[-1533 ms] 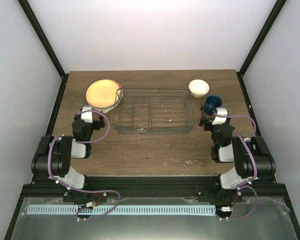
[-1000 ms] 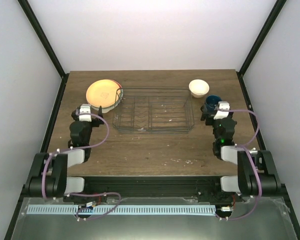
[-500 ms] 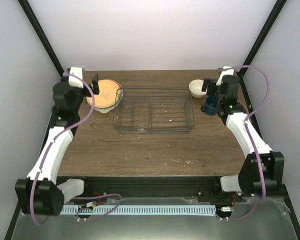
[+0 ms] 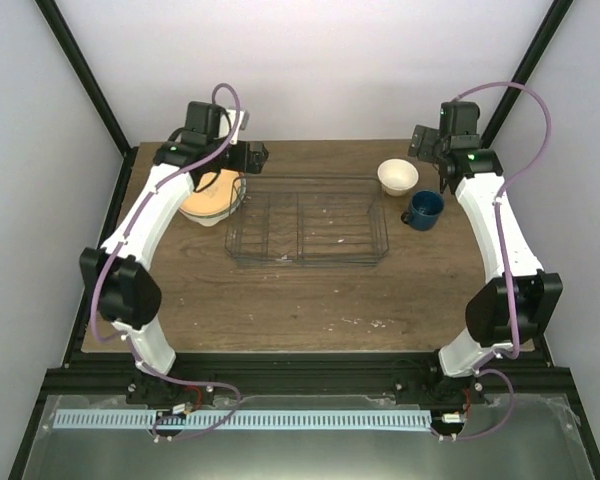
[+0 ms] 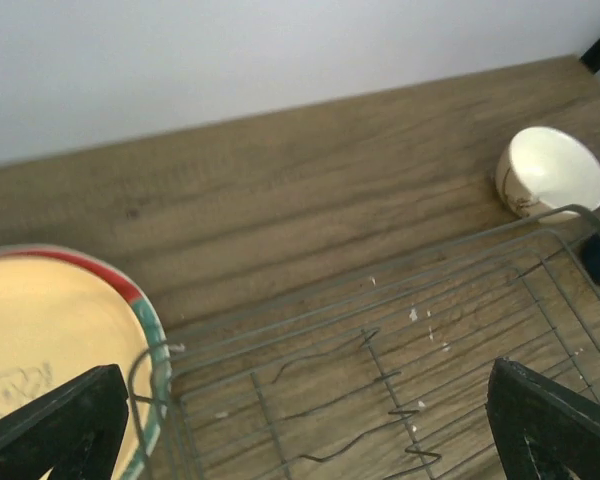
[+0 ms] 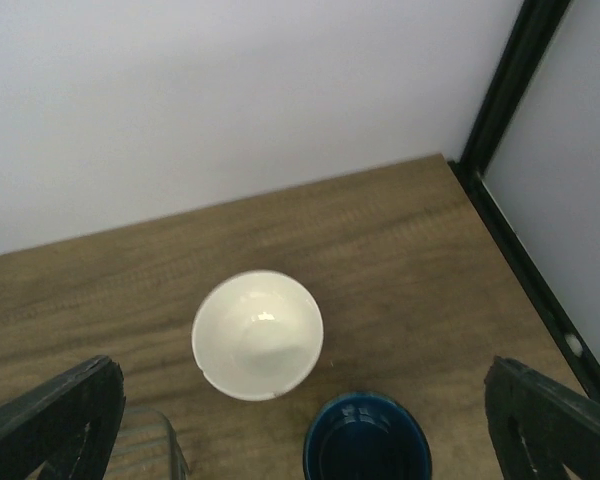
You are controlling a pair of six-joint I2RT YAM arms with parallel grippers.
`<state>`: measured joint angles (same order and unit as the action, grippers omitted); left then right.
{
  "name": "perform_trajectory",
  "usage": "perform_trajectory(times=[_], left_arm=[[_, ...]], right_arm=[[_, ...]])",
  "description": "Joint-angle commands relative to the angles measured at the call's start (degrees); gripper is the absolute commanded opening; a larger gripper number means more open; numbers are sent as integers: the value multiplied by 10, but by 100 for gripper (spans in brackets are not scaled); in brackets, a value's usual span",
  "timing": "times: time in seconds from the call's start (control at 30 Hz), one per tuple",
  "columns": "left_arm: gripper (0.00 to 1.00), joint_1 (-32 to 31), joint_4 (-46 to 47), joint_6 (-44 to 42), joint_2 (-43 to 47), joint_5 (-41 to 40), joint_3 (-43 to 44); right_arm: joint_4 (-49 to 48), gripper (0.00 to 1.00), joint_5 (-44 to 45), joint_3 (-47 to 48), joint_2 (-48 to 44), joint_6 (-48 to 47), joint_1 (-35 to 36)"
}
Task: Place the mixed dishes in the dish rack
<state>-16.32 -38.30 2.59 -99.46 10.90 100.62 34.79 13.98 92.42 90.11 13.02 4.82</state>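
The wire dish rack (image 4: 305,222) stands mid-table with nothing in it and also shows in the left wrist view (image 5: 400,350). At its left back corner lies a plate stack: the orange-yellow plate (image 5: 40,370) on top, the red-and-teal rim (image 5: 140,310) under it. The white plate is mostly hidden. The stack (image 4: 208,198) is partly covered by my left arm. The cream bowl (image 4: 397,176) and dark blue mug (image 4: 423,208) stand right of the rack, seen from above in the right wrist view as bowl (image 6: 258,335) and mug (image 6: 365,440). My left gripper (image 4: 235,158) hangs open above the rack's back left corner. My right gripper (image 4: 432,160) hangs open above bowl and mug.
The black frame post (image 6: 500,90) and the right table edge are close to the bowl and mug. The white back wall runs along the table's far edge. Small white crumbs lie on the wood under the rack (image 5: 420,320).
Both arms unfolded from low near the front and rose to the back of the table: the left over the plates and rack corner, the right over bowl and mug. No dish moved.
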Motion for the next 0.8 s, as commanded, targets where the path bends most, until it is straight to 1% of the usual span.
perform_trajectory(times=[0.0,0.1,0.3,0.43,0.6,0.77], left_arm=[[99,-13,-146,81,-64,-2,47],[100,-27,-159,109,-85,8,47],[100,-64,-169,140,-110,7,38],[100,-77,-166,154,-119,1,26],[100,-91,-164,164,-136,-40,10],[100,-93,-164,177,-151,-62,7]], right_arm=[[172,100,39,77,43,42,7],[205,100,41,87,52,55,7],[215,100,32,72,41,68,6],[219,100,29,64,41,66,7],[221,100,29,49,39,62,7],[216,100,24,37,35,59,7]])
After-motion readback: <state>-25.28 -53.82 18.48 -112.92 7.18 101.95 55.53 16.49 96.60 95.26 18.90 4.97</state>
